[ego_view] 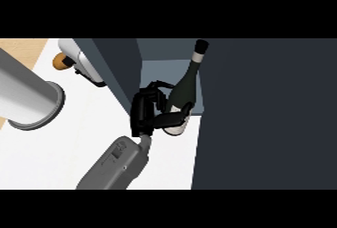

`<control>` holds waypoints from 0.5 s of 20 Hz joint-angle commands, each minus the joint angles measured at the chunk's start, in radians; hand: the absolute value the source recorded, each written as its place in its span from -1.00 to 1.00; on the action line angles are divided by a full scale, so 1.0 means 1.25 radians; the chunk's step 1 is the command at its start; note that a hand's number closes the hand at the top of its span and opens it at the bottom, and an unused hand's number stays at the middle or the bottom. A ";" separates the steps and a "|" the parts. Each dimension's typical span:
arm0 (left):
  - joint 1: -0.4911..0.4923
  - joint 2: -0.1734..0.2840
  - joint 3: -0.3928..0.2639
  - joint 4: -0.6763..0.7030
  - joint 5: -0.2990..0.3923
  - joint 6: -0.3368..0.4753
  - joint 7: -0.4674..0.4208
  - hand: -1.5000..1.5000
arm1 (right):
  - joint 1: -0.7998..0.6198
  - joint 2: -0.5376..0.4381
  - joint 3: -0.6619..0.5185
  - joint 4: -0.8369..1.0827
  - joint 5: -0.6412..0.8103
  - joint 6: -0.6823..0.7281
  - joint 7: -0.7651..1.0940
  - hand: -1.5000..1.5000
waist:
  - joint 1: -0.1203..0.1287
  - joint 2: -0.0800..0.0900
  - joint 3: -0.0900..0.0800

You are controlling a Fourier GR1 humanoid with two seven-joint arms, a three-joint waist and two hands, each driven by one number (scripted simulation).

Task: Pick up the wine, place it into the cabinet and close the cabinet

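Inside the open dark cabinet [263,111], the left robot hand [148,113] curls round an upright dark-green wine bottle [186,84].

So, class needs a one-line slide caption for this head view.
Left hand grips the wine bottle at the open cabinet.

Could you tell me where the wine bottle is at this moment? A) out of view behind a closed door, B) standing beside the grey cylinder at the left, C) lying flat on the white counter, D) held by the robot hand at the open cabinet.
D: the robot hand curls round the lower part of the wine bottle, which stands tilted at the opening of the cabinet.
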 commanded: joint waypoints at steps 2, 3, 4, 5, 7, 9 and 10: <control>-0.013 -0.001 -0.010 0.101 0.075 -0.025 -0.094 1.00 | 0.102 -0.010 -0.027 -0.141 -0.099 0.030 0.003 -1.00 | -0.002 0.001 0.000; -0.051 -0.001 -0.032 0.112 0.091 0.015 -0.097 1.00 | 0.057 -0.008 -0.020 -0.154 -0.085 0.019 0.037 -1.00 | -0.003 0.001 0.000; -0.025 -0.001 -0.019 0.128 0.118 -0.016 -0.115 1.00 | 0.086 -0.016 -0.017 -0.171 -0.089 0.030 0.030 -1.00 | -0.007 0.001 0.000; -0.010 -0.001 -0.042 0.138 0.141 -0.031 -0.156 1.00 | 0.074 -0.001 0.007 -0.148 -0.071 0.023 0.028 -1.00 | -0.004 0.002 -0.001; -0.053 -0.001 0.037 0.191 0.135 -0.082 -0.152 1.00 | 0.078 -0.010 -0.009 -0.165 -0.074 0.025 0.037 -1.00 | 0.003 0.001 0.000; -0.006 -0.001 -0.022 0.169 0.192 -0.079 -0.176 1.00 | 0.049 0.002 -0.017 -0.132 -0.071 0.019 0.032 -1.00 | 0.006 0.001 0.000; -0.055 -0.001 0.004 0.205 0.199 -0.084 -0.161 1.00 | 0.094 0.011 0.023 -0.139 -0.037 0.025 0.001 -1.00 | 0.002 0.000 0.000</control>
